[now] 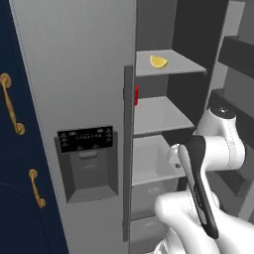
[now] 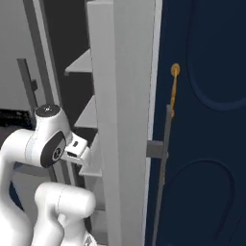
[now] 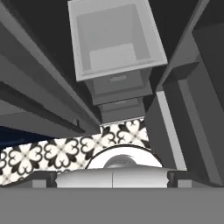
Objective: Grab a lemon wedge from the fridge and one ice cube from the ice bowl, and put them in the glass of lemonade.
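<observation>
Lemon wedge (image 1: 158, 61) sits on the open fridge (image 1: 79, 74) top shelf; my arm bends low beside the drawers, hand pointing down, fingers (image 3: 43, 178) spread, largely hidden.

Flat, even rendered light, no glare, no blur, everything sharp edge to edge. Fridge (image 1: 84, 74) door face mid-grey and evenly lit; interior back wall dark, shelves (image 1: 158, 115) brighter with soft shading beneath. Hand view dim at the sides, patterned floor (image 3: 52, 153) crisp. No lens distortion.
</observation>
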Controlling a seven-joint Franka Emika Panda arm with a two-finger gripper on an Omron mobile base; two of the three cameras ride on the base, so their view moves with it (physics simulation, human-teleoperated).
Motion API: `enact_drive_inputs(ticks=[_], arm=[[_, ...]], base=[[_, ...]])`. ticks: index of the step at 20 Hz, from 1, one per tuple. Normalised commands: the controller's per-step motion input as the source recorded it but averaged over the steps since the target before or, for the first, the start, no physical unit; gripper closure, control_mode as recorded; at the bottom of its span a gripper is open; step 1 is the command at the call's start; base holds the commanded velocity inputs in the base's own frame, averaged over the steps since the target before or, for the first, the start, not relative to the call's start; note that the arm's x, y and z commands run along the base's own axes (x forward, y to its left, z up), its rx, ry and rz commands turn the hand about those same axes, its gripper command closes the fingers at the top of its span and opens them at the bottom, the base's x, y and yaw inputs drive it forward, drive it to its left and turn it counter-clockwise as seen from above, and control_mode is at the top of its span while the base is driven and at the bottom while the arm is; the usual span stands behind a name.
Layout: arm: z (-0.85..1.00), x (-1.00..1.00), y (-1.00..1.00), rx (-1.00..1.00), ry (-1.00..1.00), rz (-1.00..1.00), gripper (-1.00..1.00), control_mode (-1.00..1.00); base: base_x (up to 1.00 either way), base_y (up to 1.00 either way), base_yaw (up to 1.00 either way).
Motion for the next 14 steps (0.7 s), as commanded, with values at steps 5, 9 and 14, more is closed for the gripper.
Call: enact_drive_inputs(ticks=[5,9,14], arm=[[0.0,0.0,0.0,0.0,0.0,0.0,-1.0,1.0],[0.0,0.0,0.0,0.0,0.0,0.0,-1.0,1.0],[0.13,-0.01,0.02,0.0,-0.01,0.0,-1.0,-1.0]], base=[[0.62,-0.36,0.0],[0.39,-0.21,0.0],[0.04,0.01,0.0]])
